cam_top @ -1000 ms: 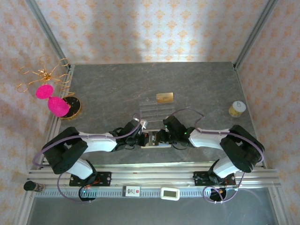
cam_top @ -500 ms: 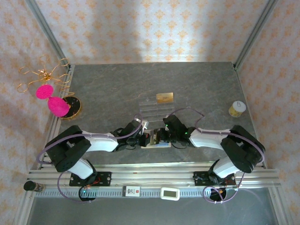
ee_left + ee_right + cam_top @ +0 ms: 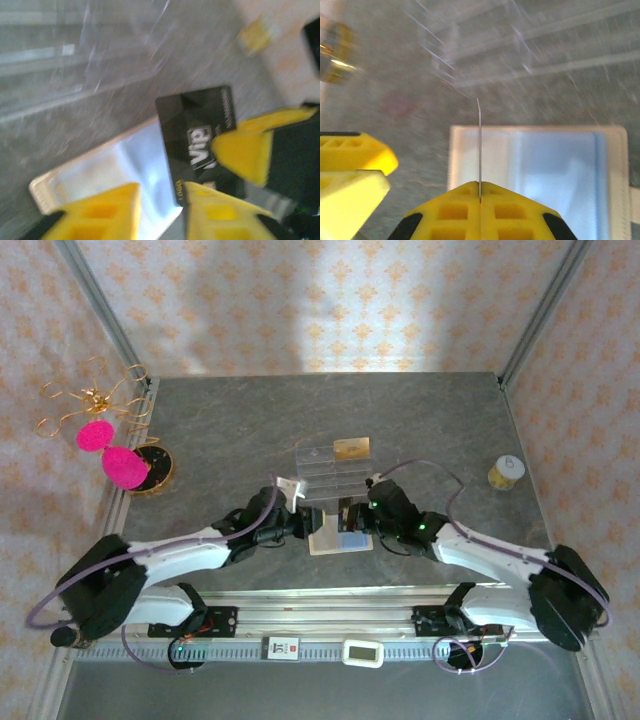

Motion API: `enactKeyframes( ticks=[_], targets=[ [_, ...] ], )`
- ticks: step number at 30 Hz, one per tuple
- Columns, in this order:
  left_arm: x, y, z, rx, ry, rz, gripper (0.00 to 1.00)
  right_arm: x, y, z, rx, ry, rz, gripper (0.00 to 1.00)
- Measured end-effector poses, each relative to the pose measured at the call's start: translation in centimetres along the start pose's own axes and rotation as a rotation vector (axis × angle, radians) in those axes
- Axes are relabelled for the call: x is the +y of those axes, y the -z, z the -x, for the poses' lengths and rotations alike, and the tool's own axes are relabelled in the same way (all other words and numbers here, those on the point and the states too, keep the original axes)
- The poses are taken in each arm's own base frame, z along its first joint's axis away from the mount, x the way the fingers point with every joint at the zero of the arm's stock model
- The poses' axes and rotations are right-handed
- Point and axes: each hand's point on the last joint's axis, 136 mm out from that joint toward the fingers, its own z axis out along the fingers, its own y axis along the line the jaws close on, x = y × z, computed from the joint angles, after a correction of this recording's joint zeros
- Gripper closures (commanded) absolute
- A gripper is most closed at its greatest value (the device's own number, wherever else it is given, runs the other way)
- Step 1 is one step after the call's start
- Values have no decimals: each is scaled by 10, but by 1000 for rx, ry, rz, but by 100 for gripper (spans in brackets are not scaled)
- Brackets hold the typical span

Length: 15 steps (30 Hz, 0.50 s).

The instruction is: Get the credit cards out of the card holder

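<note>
Both arms have stretched out from their bases since a second ago. The left gripper point(image 3: 161, 197) and right gripper point(image 3: 480, 186) met close to the near edge then; now they meet farther out, just near of the clear tray point(image 3: 325, 478). Card holder point(image 3: 555, 170) shows more now; before it was mostly under the wrists

Right gripper: closed, pinching the black card point(image 3: 197, 127) by one edge. From its own wrist cam the card is edge-on, a thin line rising straight out of the shut fingertips, over the pale part of the holder beside the bluish panel

Left gripper: jaws apart, nothing clamped. A corner of the black card sits beyond its fingertips point(image 3: 107, 210), not touched as far as I can see. It sits just left of the right gripper, tips nearly facing each other

Card holder lies open and flat on the table point(image 3: 230, 430), pale inside and bluish panel facing up, between the two grippers and just near of the tray. Black card overlaps one end of it in the left wrist cam; can't tell if it's fully clear of the pocket

Gold card point(image 3: 351, 448) is at the far right corner of the tray, well apart from the holder

Pink fuzzy thing point(image 3: 112, 455) at the left edge, small gold round thing point(image 3: 507, 472) at the right edge, both well away from the grippers
</note>
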Motion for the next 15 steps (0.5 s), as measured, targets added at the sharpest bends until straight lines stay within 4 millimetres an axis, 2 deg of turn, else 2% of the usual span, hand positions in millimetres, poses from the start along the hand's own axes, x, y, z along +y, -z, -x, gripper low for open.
enactKeyframes(
  ticks=[4,6,7,9,12,15],
  targets=[
    [-34,29,56,-207,1,-135,50,39,31,38,-165,10,155,100],
    [-41,38,72,-267,16,-184,47,54,43,53,-234,4,220,100],
    [-42,42,79,-299,30,-213,43,61,49,60,-265,-2,251,100],
    [-43,48,85,-344,58,-261,38,73,57,71,-314,-16,303,100],
    [-45,58,90,-390,108,-333,37,88,69,86,-378,-40,379,100],
    [-57,66,100,-427,129,-415,37,102,79,98,-427,-67,450,100]
  ],
)
